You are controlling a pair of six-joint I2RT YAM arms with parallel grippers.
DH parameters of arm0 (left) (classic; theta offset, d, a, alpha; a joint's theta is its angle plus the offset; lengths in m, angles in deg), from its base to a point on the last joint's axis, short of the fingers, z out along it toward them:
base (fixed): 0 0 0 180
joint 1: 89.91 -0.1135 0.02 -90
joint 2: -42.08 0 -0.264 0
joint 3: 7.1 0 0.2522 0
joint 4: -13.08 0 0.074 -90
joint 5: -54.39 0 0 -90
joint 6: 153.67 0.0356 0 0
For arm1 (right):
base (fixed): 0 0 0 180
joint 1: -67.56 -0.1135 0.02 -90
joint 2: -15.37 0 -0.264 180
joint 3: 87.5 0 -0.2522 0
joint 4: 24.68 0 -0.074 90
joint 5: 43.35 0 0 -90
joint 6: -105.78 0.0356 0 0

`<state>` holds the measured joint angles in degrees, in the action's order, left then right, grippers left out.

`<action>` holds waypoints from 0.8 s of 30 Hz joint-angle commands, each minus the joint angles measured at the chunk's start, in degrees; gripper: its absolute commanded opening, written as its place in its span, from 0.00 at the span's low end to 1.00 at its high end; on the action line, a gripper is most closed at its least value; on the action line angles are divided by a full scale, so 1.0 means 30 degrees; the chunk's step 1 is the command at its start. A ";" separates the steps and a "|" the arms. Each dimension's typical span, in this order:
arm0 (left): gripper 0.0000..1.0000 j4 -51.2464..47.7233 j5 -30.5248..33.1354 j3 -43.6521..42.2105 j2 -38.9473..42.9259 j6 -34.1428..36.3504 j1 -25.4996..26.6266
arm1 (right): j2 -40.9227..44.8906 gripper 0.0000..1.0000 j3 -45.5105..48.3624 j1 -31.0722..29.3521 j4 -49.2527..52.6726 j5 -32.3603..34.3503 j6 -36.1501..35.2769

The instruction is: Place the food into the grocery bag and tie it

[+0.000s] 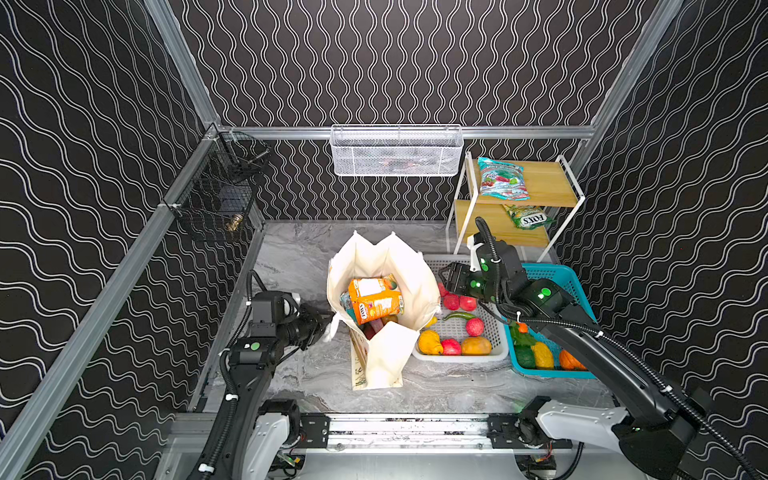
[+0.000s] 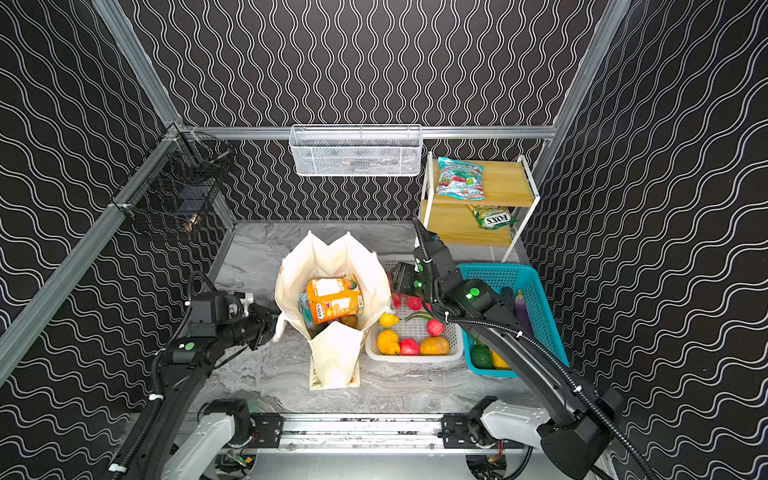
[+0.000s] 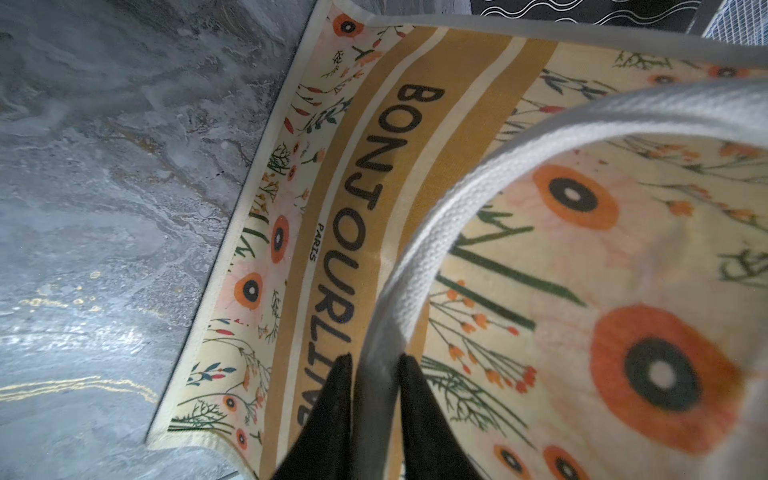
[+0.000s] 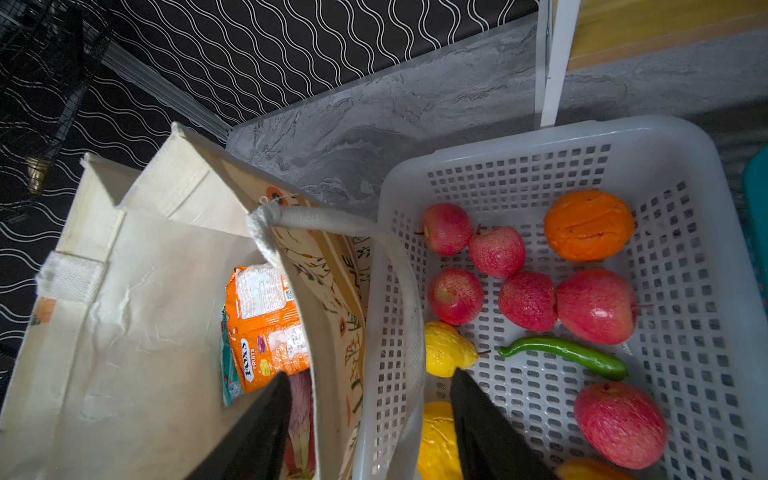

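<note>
The cream grocery bag [image 1: 382, 266] [image 2: 332, 257] stands open mid-table. Inside lie an orange FOX'S packet [image 1: 374, 299] [image 4: 266, 328], a teal packet under it and a magenta dragon fruit [image 4: 299, 399]. At the bag's left side my left gripper [image 1: 328, 326] [image 3: 374, 361] is shut on the white strap handle [image 3: 436, 232], which runs between its fingers. My right gripper [image 1: 442, 280] [image 4: 370, 372] hangs open over the bag's right wall. One finger is inside the bag and one is over the white basket, with the other strap [image 4: 411, 316] between them, untouched.
A white perforated basket [image 1: 461, 357] of red, yellow and orange toy produce sits right of the bag, and a teal basket [image 1: 552, 274] beyond it. The wooden shelf [image 1: 548, 183] carries a teal packet [image 1: 503, 178] and a green packet [image 1: 528, 216]. Wire baskets hang on the left and back walls.
</note>
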<state>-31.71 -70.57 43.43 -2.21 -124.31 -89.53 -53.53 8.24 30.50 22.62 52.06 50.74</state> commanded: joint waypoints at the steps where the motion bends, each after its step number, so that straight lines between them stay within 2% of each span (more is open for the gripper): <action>1: 0.19 -0.0329 0.0037 0.0288 0.0001 0.0347 -0.0013 | 0.0019 0.62 0.0120 -0.0010 -0.0629 -0.0045 0.0088; 7: 0.11 -0.2049 0.1283 0.1416 0.0200 0.1157 -0.0018 | 0.0087 0.62 0.0092 -0.0025 -0.0585 0.0116 0.0055; 11: 0.07 -0.4150 0.3543 0.2749 0.0488 0.2321 -0.0024 | 0.0175 0.63 0.0346 -0.0010 -0.0735 0.0021 0.0163; 20: 0.05 -0.7165 0.7568 0.6600 0.0256 0.4337 -0.0038 | 0.0349 0.63 0.0794 -0.0011 -0.0818 -0.0075 0.0302; 24: 0.05 -0.7489 0.8129 0.8115 -0.0045 0.4904 -0.0012 | 0.0403 0.63 0.0839 -0.0010 -0.0834 -0.0113 0.0384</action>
<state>-52.37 -49.37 65.64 -1.95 -112.69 -89.53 -52.65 10.56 30.50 21.79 51.86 51.15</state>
